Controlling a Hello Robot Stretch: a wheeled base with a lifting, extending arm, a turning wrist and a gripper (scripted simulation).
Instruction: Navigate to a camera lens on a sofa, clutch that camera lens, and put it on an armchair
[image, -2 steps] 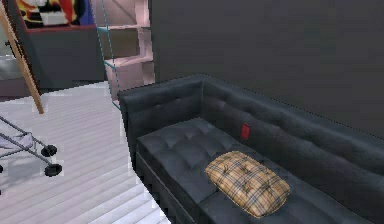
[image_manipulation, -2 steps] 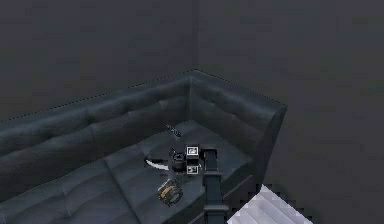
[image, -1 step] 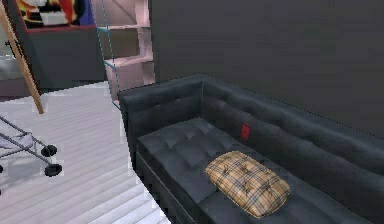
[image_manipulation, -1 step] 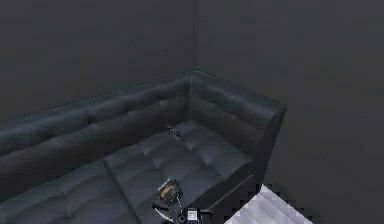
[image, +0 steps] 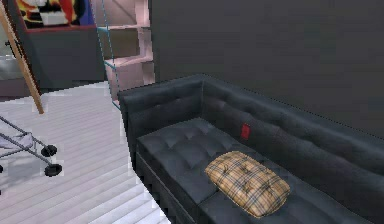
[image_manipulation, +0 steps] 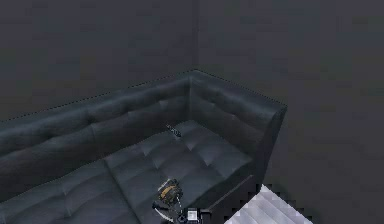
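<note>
A black tufted leather sofa (image_manipulation: 120, 150) runs across the arm side view and ends in a corner armrest (image_manipulation: 250, 120). A small round grey-brown thing (image_manipulation: 168, 187), perhaps the camera lens, is low on the seat near its front edge. The gripper (image_manipulation: 168, 203) pokes up from the bottom edge just below this thing, with its white marker squares (image_manipulation: 190, 212) beside it. I cannot tell whether it holds anything, as the seat lies behind it. A thin dark object (image_manipulation: 175, 130) lies farther back on the seat. The sofa (image: 180, 140) also appears in the forward view.
A plaid cushion (image: 247, 183) lies on the sofa seat, and a small red mark (image: 246, 130) shows on the backrest. A pale shelf unit (image: 130, 45) stands beyond the sofa's end. A wooden easel leg (image: 25, 60) and a wheeled frame stand at the left on pale floor (image: 90, 150).
</note>
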